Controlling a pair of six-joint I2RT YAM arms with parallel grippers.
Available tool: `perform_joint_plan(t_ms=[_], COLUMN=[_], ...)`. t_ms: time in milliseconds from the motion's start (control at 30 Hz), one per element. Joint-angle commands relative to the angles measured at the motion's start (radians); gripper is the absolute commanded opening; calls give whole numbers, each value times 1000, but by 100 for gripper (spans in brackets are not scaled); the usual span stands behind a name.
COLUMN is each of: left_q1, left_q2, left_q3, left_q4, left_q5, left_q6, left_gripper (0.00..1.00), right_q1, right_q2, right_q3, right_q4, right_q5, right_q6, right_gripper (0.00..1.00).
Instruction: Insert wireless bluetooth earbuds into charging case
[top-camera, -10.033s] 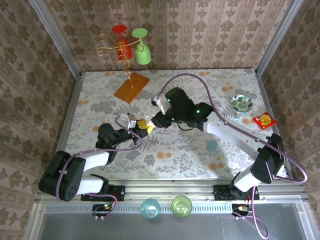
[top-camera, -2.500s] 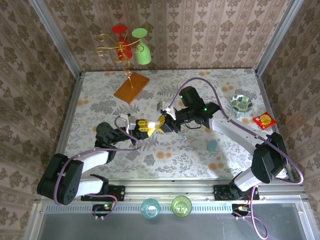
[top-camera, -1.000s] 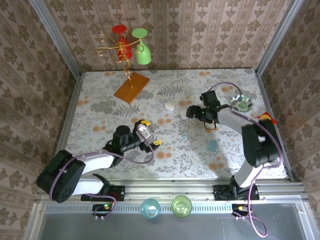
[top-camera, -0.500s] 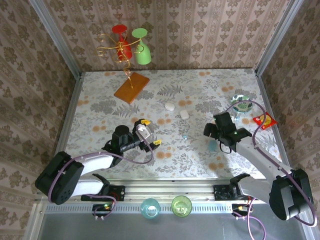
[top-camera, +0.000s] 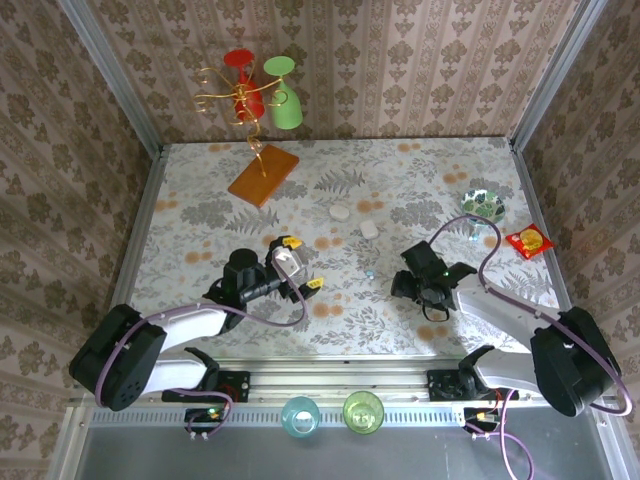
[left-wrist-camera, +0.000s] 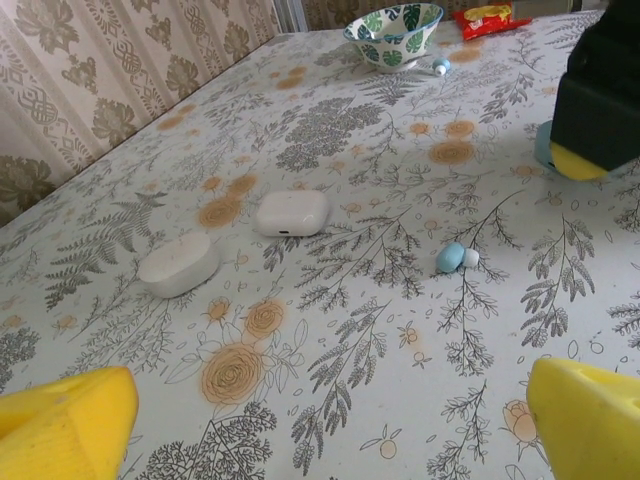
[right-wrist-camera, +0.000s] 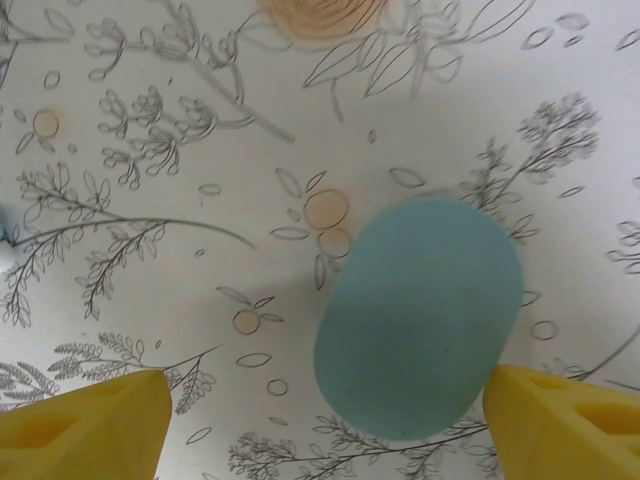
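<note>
Right pincer (right-wrist-camera: 325, 420), jaws spread, hovers over the teal charging case (right-wrist-camera: 420, 315).

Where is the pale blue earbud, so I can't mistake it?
Start at the two white cases near the middle of the floral table. Come toward the arms from them: the pale blue earbud lies on bare tablecloth. It is tiny and blue, with a tinier white piece right beside it; the cases are far larger.
</note>
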Motion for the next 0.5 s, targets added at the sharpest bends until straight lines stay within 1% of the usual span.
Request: perform_joint_plan(t_ms=[0,167,233,333,467], left_q1=[3,3,3,4,3], left_q2=[-14,-14,-15,-16,-7], left_q3=[31,31,31,32,37], left_q4=[1,0,-2,-2,4], left_q5=[26,27,26,28,33], left_q6=[0,-4,-6,-6,-4], left_gripper=[100,100,100,100,100], right_q1=[21,31,31,15,-41], right_q2=[29,12,-23,-68,-84], right_q3=[28,51,58,68,66], right_q4=[18,14,-13,-95,-113], right_q5=[-23,-45,-16,62,78], right_q6=[50,54,41,10,-39], right_gripper=[80,80,80,81,86])
